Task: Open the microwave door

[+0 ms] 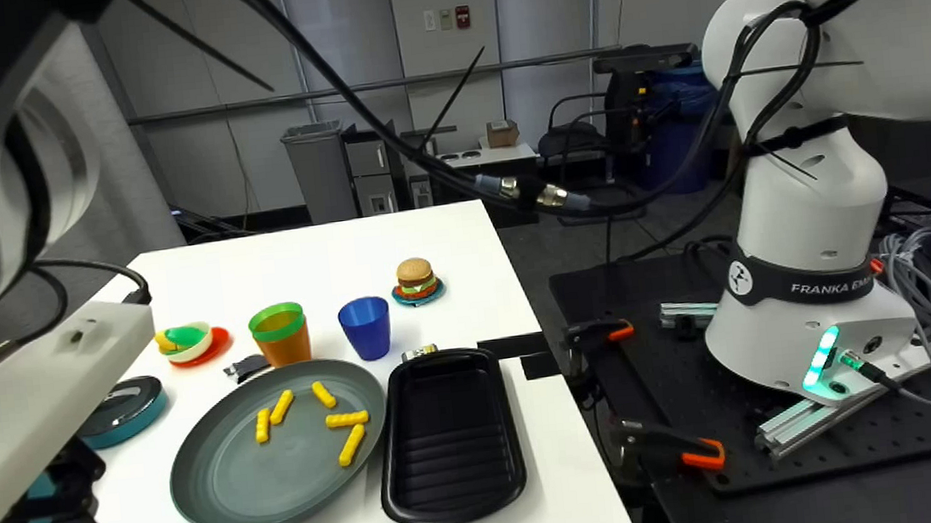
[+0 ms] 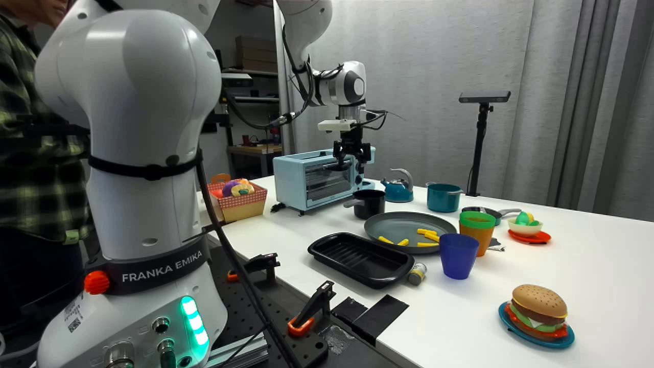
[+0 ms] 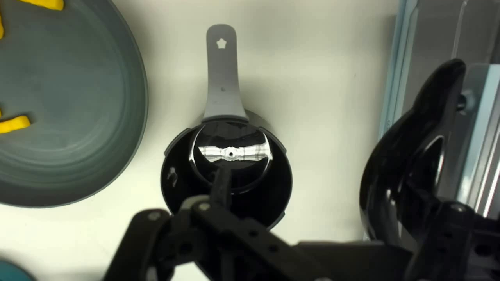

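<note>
The microwave, a light blue toaster oven (image 2: 291,179), stands at the back of the table in an exterior view, its glass door (image 2: 327,183) looking shut. Its curved black handle (image 3: 384,183) is at the right of the wrist view, in front of the door glass (image 3: 437,35). My gripper (image 3: 322,185) is open, with its fingers wide apart. One finger is over the black pot; the other overlaps the handle, and I cannot tell whether it touches. In an exterior view the gripper (image 2: 351,162) points down in front of the door. The oven is out of view in the remaining exterior view.
A black pot (image 3: 273,195) with a grey handle stands below the gripper, beside the oven. A grey plate (image 3: 78,78) with yellow fries is close by. A black tray (image 2: 357,258), blue cup (image 2: 458,258), teal kettle (image 2: 398,190) and food basket (image 2: 244,208) are around.
</note>
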{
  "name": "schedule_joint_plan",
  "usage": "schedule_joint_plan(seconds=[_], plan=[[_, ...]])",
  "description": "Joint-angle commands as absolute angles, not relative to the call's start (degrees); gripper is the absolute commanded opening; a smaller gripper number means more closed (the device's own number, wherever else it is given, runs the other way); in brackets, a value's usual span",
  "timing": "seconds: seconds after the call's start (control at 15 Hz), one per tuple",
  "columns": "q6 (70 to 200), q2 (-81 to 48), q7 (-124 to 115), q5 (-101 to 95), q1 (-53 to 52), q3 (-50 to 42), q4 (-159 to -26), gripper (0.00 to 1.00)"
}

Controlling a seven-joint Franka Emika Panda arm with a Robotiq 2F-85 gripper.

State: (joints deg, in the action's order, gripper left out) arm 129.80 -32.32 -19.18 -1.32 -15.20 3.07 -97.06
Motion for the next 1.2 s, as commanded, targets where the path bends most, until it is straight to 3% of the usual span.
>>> schedule_joint_plan(seconds=[0.0, 1.13], plan=[[128.4, -30.9, -19.3, -2.2, -15.7, 3.2, -97.5, 1.00], [127.1, -29.9, -20.2, -4.3, -18.0, 3.6, -96.5, 1.00]])
